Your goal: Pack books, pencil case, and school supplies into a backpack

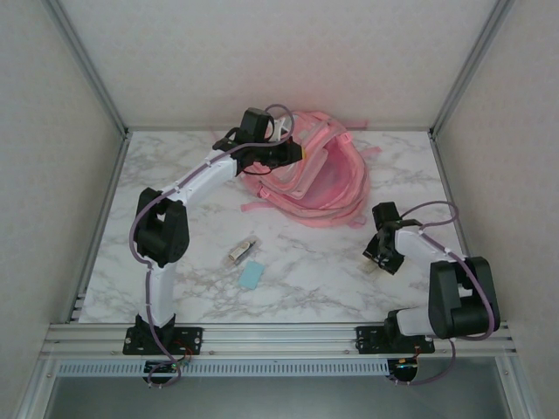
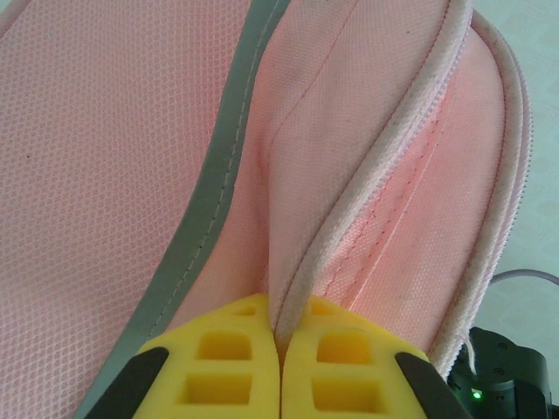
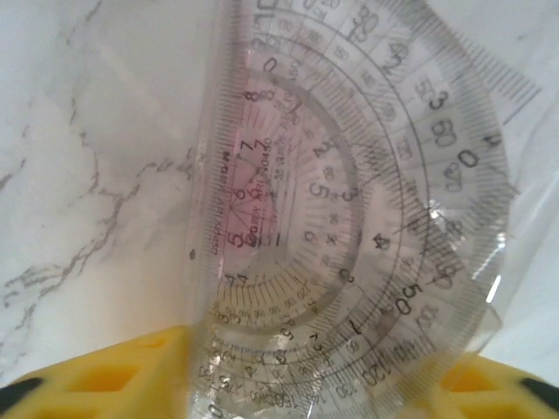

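The table lies bare between the arms — only the silvery stubby item and light-blue block sit left of centre. The backpack fills the far middle, the left arm slanting to it; a clear protractor lies between the right gripper's open fingers.

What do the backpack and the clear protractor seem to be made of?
The backpack looks like matte woven pink fabric: weave, mesh and stitching show. The protractor is probably clear glossy plastic: the marble table shows through its printed scale.
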